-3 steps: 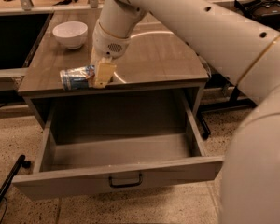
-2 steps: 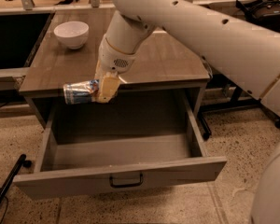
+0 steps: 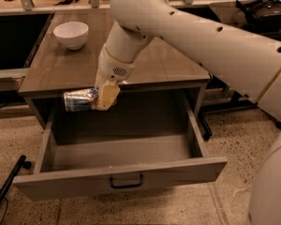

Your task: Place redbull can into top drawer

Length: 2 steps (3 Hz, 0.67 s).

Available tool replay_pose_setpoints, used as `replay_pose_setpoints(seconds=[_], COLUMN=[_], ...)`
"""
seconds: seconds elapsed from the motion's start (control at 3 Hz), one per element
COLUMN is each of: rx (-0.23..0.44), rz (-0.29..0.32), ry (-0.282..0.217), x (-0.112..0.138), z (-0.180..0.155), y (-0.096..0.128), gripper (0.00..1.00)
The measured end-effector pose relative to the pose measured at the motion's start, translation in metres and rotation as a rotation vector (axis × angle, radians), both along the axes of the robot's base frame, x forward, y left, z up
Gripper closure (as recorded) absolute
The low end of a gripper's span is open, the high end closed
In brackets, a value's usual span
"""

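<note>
Redbull can (image 3: 77, 101) is held sideways, clamped in the gripper (image 3: 102, 99), above the opened top drawer (image 3: 119, 176); a bowl (image 3: 71, 34) is set on the tabletop (image 3: 171, 62).

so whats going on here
The robot's gripper holds the can sideways, off the table's front edge and above the back left of the open drawer. The can is not in the drawer yet. A bowl sits on the table's far left corner.
</note>
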<state>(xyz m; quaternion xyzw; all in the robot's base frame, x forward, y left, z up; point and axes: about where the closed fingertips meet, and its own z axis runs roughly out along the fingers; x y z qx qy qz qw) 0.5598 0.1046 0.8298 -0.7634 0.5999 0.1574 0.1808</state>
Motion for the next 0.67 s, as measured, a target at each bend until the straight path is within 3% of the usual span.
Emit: replay_pose_setpoints(seconds=[0.67], rx=[-0.028], rz=[-0.123], ry=[0.113], x=[-0.02], z=[-0.065], y=[-0.002], gripper=[1.0])
